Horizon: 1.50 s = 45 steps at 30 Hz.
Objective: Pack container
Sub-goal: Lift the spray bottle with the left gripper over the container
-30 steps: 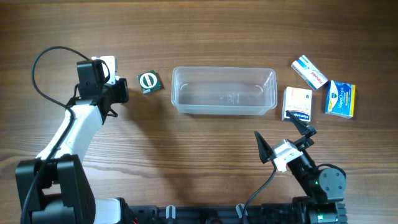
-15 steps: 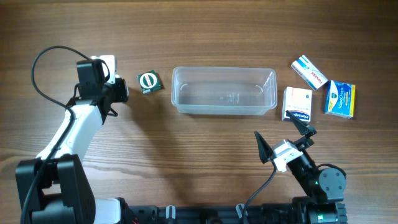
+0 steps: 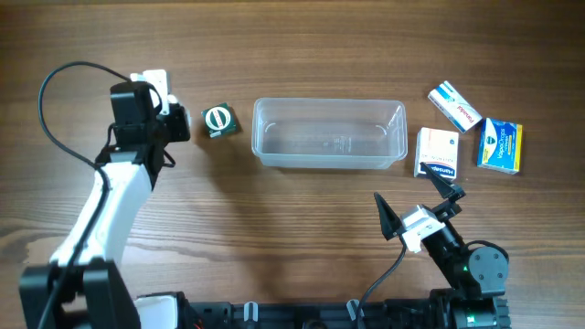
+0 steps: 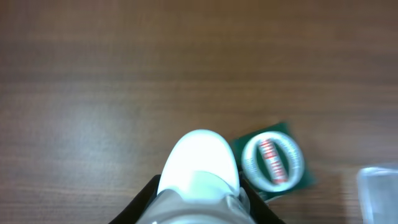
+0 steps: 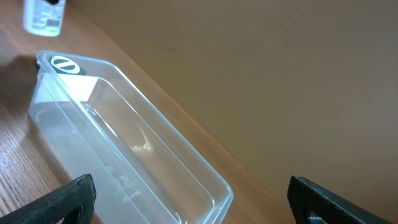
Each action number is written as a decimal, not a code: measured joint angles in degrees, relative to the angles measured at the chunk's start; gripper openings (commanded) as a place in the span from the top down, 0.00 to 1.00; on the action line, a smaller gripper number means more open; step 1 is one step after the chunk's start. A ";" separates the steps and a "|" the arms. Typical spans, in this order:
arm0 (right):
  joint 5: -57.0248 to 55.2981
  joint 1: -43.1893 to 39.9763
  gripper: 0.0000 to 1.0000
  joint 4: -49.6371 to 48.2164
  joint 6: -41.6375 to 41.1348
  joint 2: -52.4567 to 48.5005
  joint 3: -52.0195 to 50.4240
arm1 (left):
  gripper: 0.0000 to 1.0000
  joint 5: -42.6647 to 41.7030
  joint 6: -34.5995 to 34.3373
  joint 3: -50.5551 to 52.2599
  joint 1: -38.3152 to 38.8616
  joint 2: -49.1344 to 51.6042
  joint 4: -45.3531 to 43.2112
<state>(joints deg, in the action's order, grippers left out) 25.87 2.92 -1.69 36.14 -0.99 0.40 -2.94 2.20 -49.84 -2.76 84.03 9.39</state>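
Left gripper (image 4: 200,202), item (image 4: 199,158) higher beside ring-logo box (image 3: 218,120)

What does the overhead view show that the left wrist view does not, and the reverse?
Only overhead: the whole container, the open right gripper, a peach box, a white box and a blue-yellow box. Only left wrist: a close view of the white bottle's top in the left gripper. Both: the green box and a container corner.
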 measured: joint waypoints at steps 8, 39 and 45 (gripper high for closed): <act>0.00 0.00 0.00 0.00 0.00 0.00 0.00 | 0.81 0.02 -3.52 -2.89 7.21 -7.56 4.68; 0.00 0.00 0.00 0.00 0.00 0.00 0.00 | 0.88 9.51 -19.08 -12.04 32.89 -1.40 13.79; 0.00 0.00 0.00 0.00 0.00 0.00 0.00 | 0.88 12.61 -21.62 -12.04 33.86 1.73 13.79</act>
<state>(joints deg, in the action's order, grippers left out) 25.87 2.92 -1.69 36.14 -0.99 0.40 9.67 -19.42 -61.89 31.09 85.76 23.18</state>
